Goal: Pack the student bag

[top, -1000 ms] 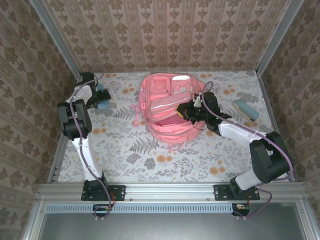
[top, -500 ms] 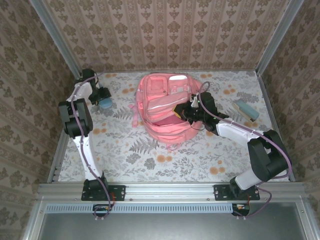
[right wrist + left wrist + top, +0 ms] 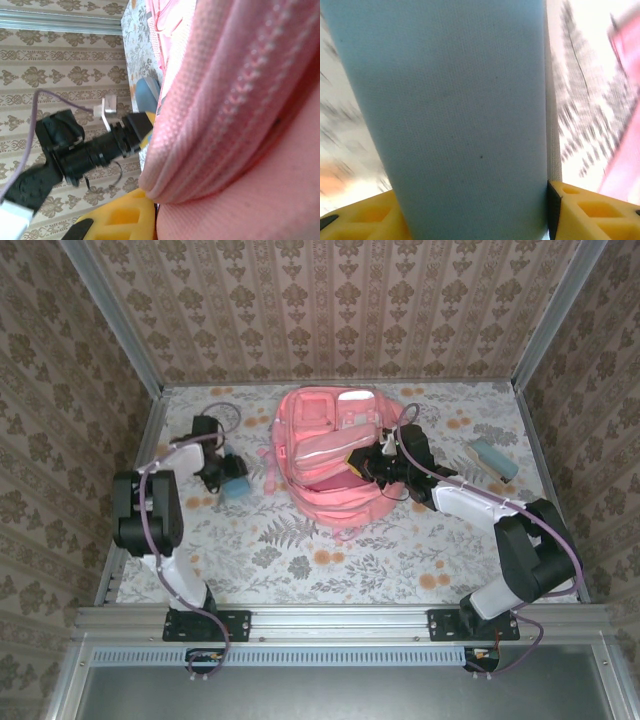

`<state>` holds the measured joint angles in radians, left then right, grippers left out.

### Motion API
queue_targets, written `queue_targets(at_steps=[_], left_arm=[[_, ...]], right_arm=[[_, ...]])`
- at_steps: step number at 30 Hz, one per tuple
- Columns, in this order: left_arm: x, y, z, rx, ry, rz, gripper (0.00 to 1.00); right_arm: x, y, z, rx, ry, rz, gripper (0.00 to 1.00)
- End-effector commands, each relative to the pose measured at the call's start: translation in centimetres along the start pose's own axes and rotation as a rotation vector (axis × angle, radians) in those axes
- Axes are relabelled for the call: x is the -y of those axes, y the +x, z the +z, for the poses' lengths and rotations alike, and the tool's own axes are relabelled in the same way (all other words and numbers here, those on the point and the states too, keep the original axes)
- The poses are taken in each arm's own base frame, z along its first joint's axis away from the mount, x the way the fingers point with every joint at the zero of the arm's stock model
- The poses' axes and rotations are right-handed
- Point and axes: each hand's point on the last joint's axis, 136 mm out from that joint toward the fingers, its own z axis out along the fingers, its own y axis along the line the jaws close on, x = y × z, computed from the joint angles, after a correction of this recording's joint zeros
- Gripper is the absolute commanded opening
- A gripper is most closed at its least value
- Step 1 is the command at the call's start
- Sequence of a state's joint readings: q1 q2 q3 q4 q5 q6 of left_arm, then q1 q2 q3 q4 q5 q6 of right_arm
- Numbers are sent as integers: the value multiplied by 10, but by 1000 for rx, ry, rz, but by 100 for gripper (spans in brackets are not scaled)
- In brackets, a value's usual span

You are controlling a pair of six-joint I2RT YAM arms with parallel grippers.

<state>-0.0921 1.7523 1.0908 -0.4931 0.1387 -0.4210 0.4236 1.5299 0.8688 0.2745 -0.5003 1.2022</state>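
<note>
Placement: the student bag (image 3: 330, 500) lies on the table (image 3: 300, 560), toward the far side and roughly midway between your two arms, with its main compartment gaping open.
Bag detail: you are looking at pink fabric all over, a pale stripe across the front panel and a strap trailing off its left side.
Left gripper: your left gripper (image 3: 226, 482) sits left of the bag, apart from it, and is clamped on the pale blue case (image 3: 237, 490).
Left wrist view: the case stands between your yellow fingers (image 3: 585, 210) and touches both. A sliver of pink shows at the right edge, and the background is blurred.
Case height: you cannot tell from these views whether the case rests on the table or hangs just above it.
Right gripper: your right gripper (image 3: 366, 460) is at the right-hand lip of the bag's opening, its jaws closed on a fold of the pink fabric.
Right wrist view: a zip-edged roll of bag fabric presses against one yellow finger (image 3: 122, 215).
Second case: another blue case (image 3: 492, 460) lies flat on the table near the right edge, well apart from the bag and from both grippers.
Surroundings: a floral cloth covers the table, and wallpapered walls (image 3: 330, 310) close it in on three sides.
</note>
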Motion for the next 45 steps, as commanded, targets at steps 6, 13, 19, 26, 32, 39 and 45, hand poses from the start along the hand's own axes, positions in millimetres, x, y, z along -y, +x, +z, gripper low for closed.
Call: queue_targets(at_steps=[6, 13, 19, 26, 32, 39, 45], left_arm=[[24, 105, -13, -79, -7, -36, 64], [31, 125, -34, -69, -17, -20, 87], [49, 104, -53, 16, 62, -13, 98], [56, 102, -28, -39, 91, -42, 99], [55, 103, -20, -62, 56, -20, 99], [44, 107, -13, -77, -21, 11, 69], [45, 106, -29, -15, -3, 24, 50]], right_arm=[[-4, 10, 10, -54, -21, -34, 6], [-1, 10, 12, -55, -12, -30, 6], [-10, 9, 8, -49, -33, -35, 6], [-24, 10, 5, -59, -75, -35, 6], [-32, 9, 5, -63, -100, -37, 6], [-46, 11, 8, -91, -152, -27, 6], [-65, 10, 7, -104, -200, -32, 6]])
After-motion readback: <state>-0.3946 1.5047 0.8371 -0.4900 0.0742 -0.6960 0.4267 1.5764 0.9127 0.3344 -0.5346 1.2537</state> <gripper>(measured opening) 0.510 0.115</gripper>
